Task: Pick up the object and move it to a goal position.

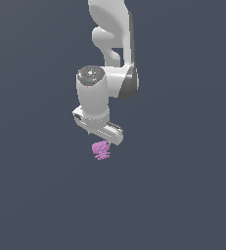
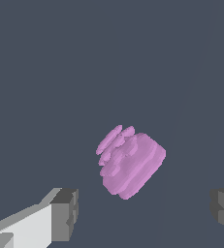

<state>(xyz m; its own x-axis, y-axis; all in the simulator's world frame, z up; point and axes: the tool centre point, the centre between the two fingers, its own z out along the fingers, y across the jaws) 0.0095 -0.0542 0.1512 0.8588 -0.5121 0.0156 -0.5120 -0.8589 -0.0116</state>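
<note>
One white arm (image 1: 109, 53), one gripper (image 2: 142, 213), one pink lump (image 2: 131, 163) on a plain dark grey floor (image 1: 183, 195). Gripper is spread wide, both grey fingertips (image 2: 65, 213) apart and clear of the lump. In the wrist view the lump sits between the two fingers, untouched. From outside, the lump (image 1: 101, 150) shows just below the gripper body

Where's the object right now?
In the exterior view the object lies near centre, just below the gripper. In the wrist view it sits apart from both open fingers, ungrasped.
</note>
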